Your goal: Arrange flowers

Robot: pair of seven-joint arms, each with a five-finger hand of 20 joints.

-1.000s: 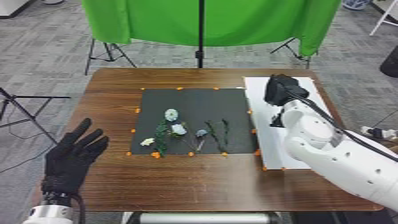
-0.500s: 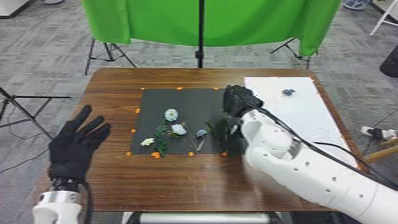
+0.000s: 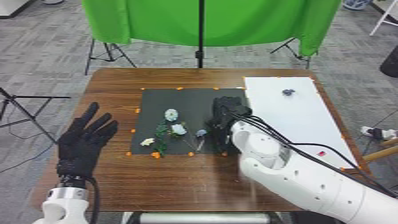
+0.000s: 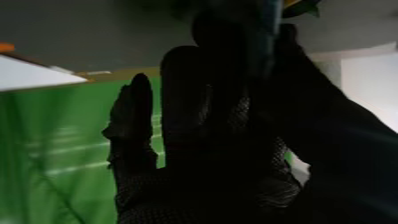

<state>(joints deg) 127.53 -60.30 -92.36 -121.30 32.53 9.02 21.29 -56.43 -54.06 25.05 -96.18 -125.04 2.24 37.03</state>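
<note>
Crossing the right hand [image 3: 229, 111] in wrist view, a blurred strip [image 4: 266, 37] leaves grip unclear.

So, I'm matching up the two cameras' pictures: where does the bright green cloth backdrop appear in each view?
Head view: the bright green cloth backdrop hangs along the top edge, beyond the brown wooden table.
Right wrist view: the same backdrop is in the background, past the robot's black-gloved right hand.
Shared landmark: that right hand, over the dark grey mat in the head view.
</note>
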